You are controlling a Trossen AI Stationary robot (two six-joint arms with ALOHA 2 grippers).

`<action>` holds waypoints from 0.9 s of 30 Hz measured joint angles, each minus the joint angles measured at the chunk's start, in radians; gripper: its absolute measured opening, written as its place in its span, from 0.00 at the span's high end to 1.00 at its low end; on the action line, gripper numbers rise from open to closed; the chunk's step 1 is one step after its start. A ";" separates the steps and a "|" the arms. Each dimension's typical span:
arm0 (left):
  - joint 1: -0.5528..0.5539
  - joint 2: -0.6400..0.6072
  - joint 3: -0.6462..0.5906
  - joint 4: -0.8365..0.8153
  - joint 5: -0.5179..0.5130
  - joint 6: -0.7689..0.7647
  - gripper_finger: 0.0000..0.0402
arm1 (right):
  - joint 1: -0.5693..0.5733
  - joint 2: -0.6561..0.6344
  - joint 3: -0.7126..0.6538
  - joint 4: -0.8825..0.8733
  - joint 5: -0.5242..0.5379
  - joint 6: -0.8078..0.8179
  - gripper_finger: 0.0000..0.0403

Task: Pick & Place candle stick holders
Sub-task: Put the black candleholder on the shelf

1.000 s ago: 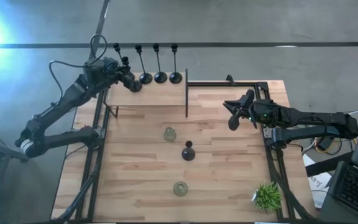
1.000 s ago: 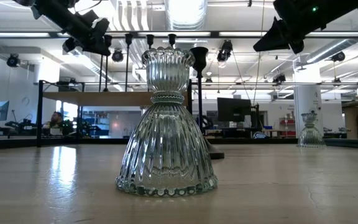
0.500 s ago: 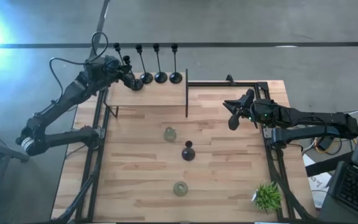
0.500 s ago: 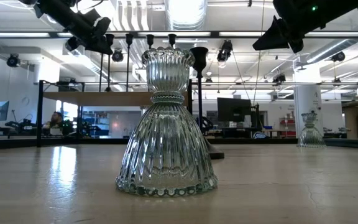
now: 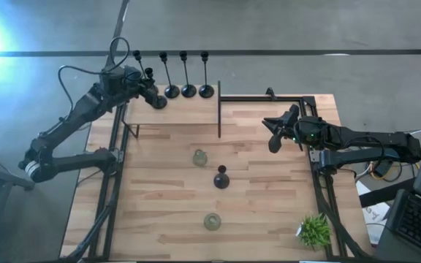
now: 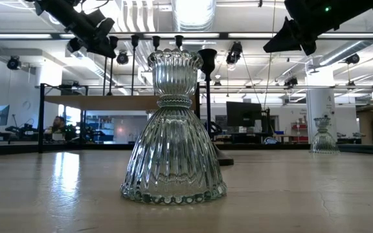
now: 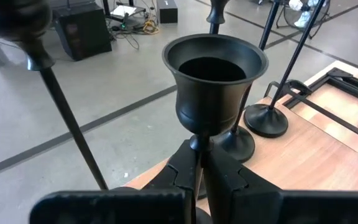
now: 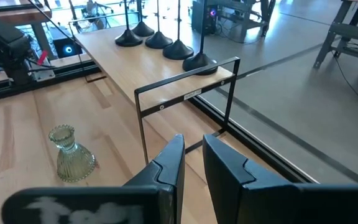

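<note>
My left gripper (image 5: 150, 91) is over the raised wooden shelf (image 5: 185, 111) at the far left, shut on a black candle stick holder with a wide cup (image 7: 215, 81). Three tall black holders (image 5: 188, 90) stand on their round bases in a row beside it, and a fourth thin stem (image 7: 67, 124) rises close to the gripper. Two glass holders (image 5: 200, 157) (image 5: 212, 220) and a short black one (image 5: 221, 177) stand on the table. My right gripper (image 5: 275, 135) hovers over the table's right part, narrowly open with nothing between its fingers. My left gripper pinches the black holder's thin stem (image 7: 197, 144) just under the cup, between its two fingers. The fingers come nearly level from the table's left and lie across the stem. The holder stands upright. Its base is hidden by the fingers, so whether it rests on the shelf cannot be told.
A thin black frame (image 5: 219, 109) bounds the shelf's right end and runs along the table's far right edge (image 5: 283, 97). A small green plant (image 5: 314, 230) stands at the near right corner. Bare table lies between the standing holders and the right arm.
</note>
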 joint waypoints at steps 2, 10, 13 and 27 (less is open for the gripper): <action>0.000 0.000 0.001 0.000 0.000 0.005 0.96 | 0.000 0.000 0.000 0.000 0.000 0.001 0.87; 0.000 0.001 -0.020 0.035 0.001 0.017 0.96 | 0.000 0.000 0.000 0.000 0.000 0.002 0.87; 0.000 0.000 -0.024 0.034 0.000 0.021 0.90 | 0.000 0.000 0.000 0.000 0.000 0.002 0.87; 0.000 -0.031 -0.025 0.017 0.000 0.043 0.67 | 0.000 0.000 0.000 -0.002 0.000 0.002 0.87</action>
